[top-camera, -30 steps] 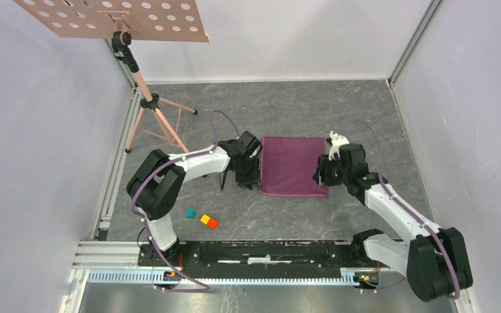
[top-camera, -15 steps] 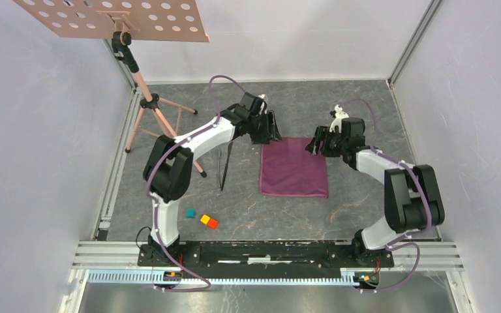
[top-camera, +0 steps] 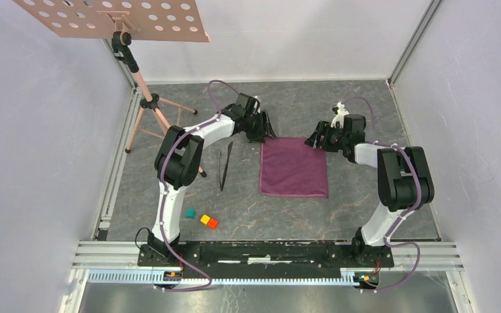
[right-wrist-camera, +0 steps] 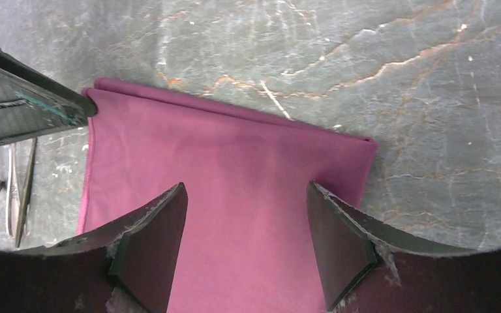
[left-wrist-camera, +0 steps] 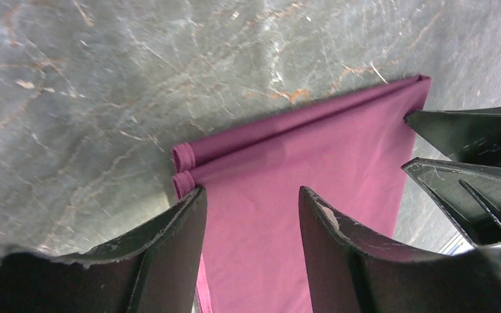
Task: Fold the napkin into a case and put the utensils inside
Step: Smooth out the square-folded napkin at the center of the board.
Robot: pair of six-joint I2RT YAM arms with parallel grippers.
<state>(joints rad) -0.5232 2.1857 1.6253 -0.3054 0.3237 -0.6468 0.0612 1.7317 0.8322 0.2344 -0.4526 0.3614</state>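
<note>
The plum-purple napkin (top-camera: 293, 166) lies flat and folded on the grey marbled table, with doubled layers showing along its far edge (left-wrist-camera: 287, 127). My left gripper (top-camera: 265, 129) stands open at the napkin's far left corner, cloth visible below its spread jaws (left-wrist-camera: 251, 190). My right gripper (top-camera: 314, 140) stands open at the far right corner, over the napkin (right-wrist-camera: 235, 163), nothing between its jaws (right-wrist-camera: 246, 184). The utensils (top-camera: 225, 166), two slim dark pieces, lie side by side left of the napkin and show in the right wrist view (right-wrist-camera: 19, 189).
A pink music stand's tripod (top-camera: 153, 107) stands at the back left, its perforated board (top-camera: 114, 18) overhead. Teal (top-camera: 190, 213), yellow (top-camera: 205, 219) and orange (top-camera: 212, 223) blocks lie near the front left. Walls enclose the table on three sides.
Both grippers have moved from the napkin's sides near its front edge away to its far corners, and their jaws have widened. The napkin and utensils lie where they were.
</note>
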